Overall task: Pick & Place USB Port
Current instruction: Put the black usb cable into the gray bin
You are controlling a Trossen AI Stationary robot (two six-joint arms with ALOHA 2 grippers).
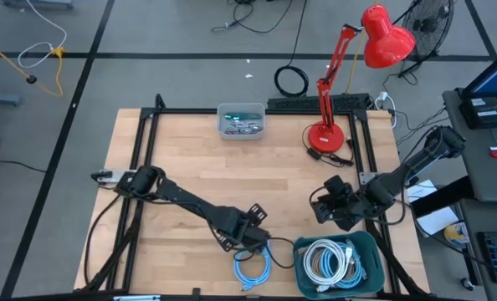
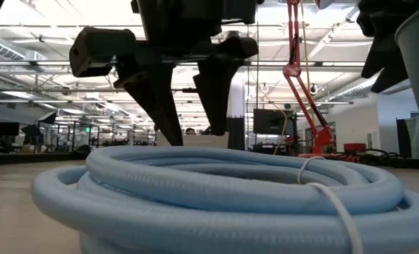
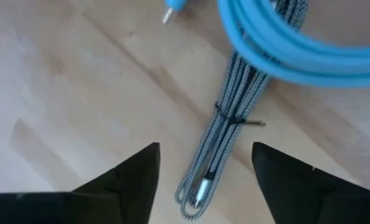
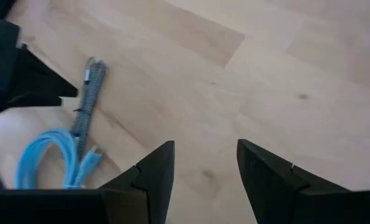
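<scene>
A grey braided USB cable (image 3: 225, 134), bundled with a thin tie, lies flat on the wooden table, its metal plug (image 3: 200, 190) at the far end of the bundle. Its other end lies under a light-blue cable coil (image 3: 284, 50) (image 1: 251, 269). My left gripper (image 3: 205, 149) (image 1: 253, 238) points down over the bundle, open, one finger on either side of its plug end and apart from it. My right gripper (image 4: 205, 146) (image 1: 328, 209) hangs open over bare table at the right; its view shows the braided cable (image 4: 88, 93) farther off.
A green bin (image 1: 374, 247) with coiled white cables stands at the near right, next to the blue coil. A grey tray (image 1: 241, 119) of small parts sits at the far middle, and a red desk lamp (image 1: 325, 134) at the far right.
</scene>
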